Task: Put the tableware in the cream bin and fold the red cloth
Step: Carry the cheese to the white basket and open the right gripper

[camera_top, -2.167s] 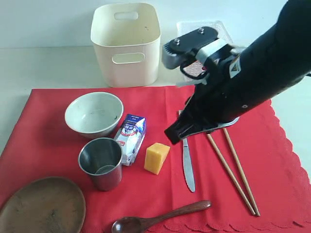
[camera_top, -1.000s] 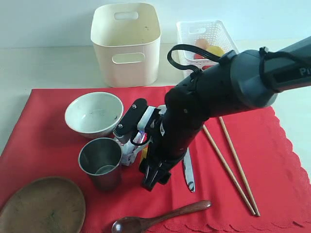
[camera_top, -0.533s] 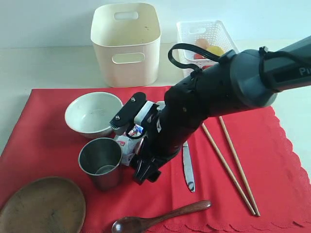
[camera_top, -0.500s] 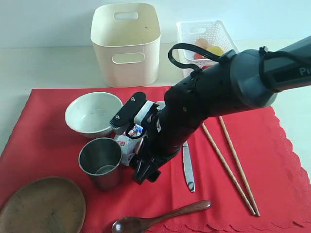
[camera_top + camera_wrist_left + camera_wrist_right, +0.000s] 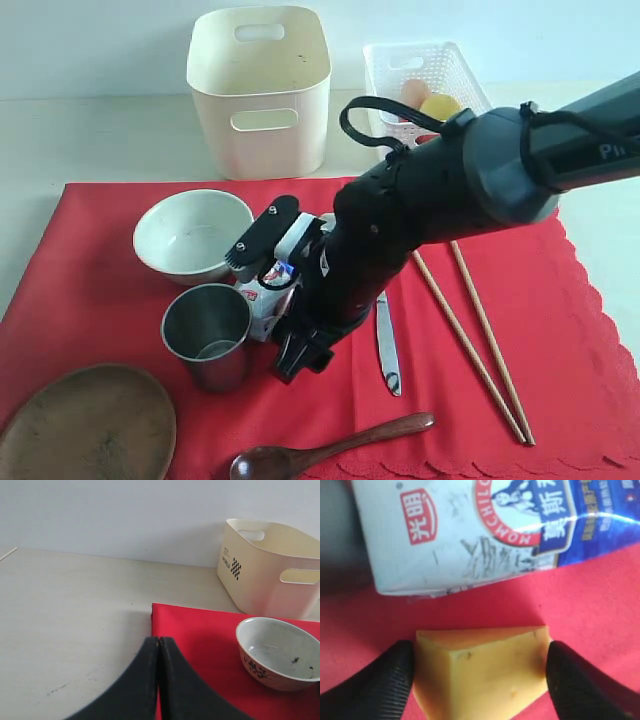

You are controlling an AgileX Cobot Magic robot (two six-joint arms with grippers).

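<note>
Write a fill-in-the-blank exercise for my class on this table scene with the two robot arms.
The right end effector straddles the yellow ____. The left end effector is fully ____. Beside the steel knife lie two wooden ____. The bowl rests on the ____ cloth.
Missing words: cheese, shut, chopsticks, red.

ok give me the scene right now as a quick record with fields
right fingers: either side of yellow cheese block on red cloth; grip unclear
left fingers: shut, empty, near the cloth's corner
blue-white milk carton: beside the cheese
tall cream plastic bin: no tableware seen inside
pale ceramic bowl, steel cup: on the cloth
</note>
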